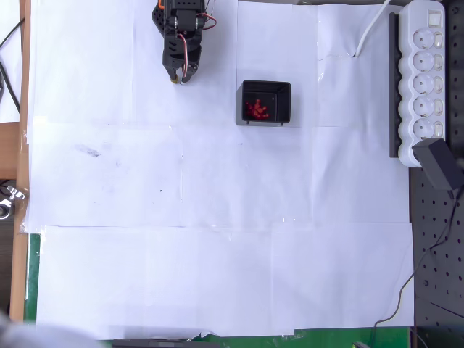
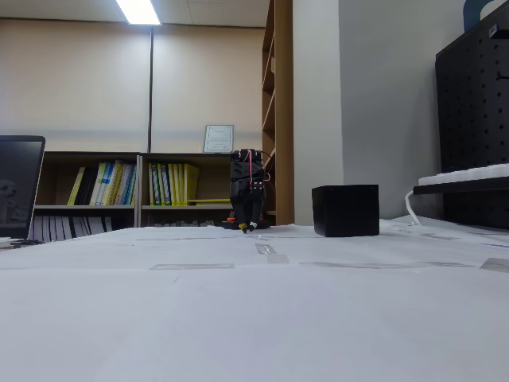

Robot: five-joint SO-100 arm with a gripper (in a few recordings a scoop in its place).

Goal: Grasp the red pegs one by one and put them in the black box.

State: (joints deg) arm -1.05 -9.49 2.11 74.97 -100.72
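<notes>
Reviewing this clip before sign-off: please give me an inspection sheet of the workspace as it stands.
Surface: white paper sheets taped over the table, with a faint smudge at left in the overhead view.
Job's things: red pegs clustered inside the black box; none seen on the paper.
Clutter: nothing seen.
Grippers: claw down near the paper, left of the box in the overhead view, holding nothing; jaw gap unclear.
Cables: white lead to the power strip; black adapter plugged in.
Surroundings: bookshelves, black pegboard.
</notes>
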